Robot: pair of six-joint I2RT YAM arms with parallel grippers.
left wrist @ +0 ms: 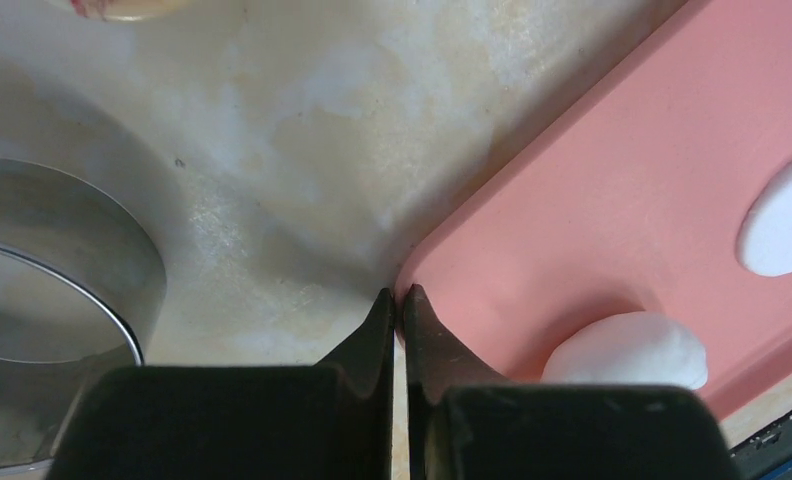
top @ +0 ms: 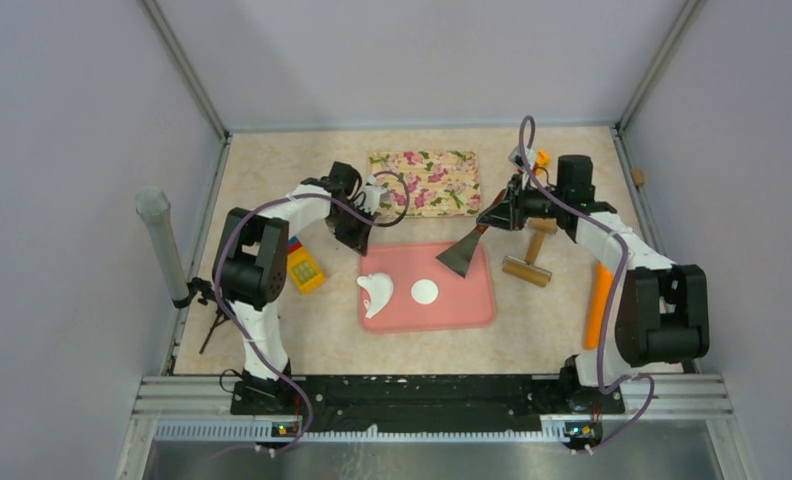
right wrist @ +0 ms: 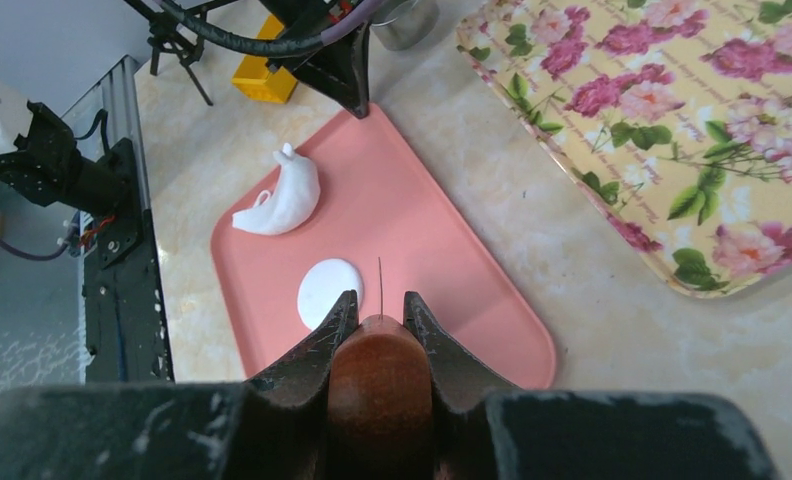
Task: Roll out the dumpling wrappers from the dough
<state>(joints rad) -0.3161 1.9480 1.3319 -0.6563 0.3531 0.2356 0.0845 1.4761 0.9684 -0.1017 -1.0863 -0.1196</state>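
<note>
One left gripper (left wrist: 399, 298): fingers pressed together on the pink mat's (top: 462, 305) far-left corner.
One ring cutter (left wrist: 92, 230): stands on the tabletop just beside that gripper, off the mat, toward the far edge.
Some dough (top: 375, 293): a curled, irregular white lump on the mat's left part, toward the left edge of the tabletop. It is not rolled flat, so I judge there is more rolling and cutting to do.
One dumpling wrapper (top: 424, 291): a neat round disc lying flat on the mat just right of the dough and apart from it. It looks finished and is the only one in view.
One scraper (top: 459, 256): its wooden handle is clamped in the right gripper (right wrist: 380, 298), and its blade points down at the mat's far-right part, near the wrapper. My guess is that lifting the disc off comes next.
One floral tray (top: 424, 183): lies by the far edge near the centre and seems the likely place for wrappers. No disc shows on it in the top view.
One rolling pin (top: 528, 268): lies on the tabletop right of the mat, toward the right edge, with neither gripper on it.
Hard to make out: the ring cutter is cut off at the left wrist view's edge. The scraper blade is edge-on in the right wrist view, only a thin line. I cannot tell whether it touches the mat. How thin the disc is, and whether it sticks to the mat, cannot be judged.
</note>
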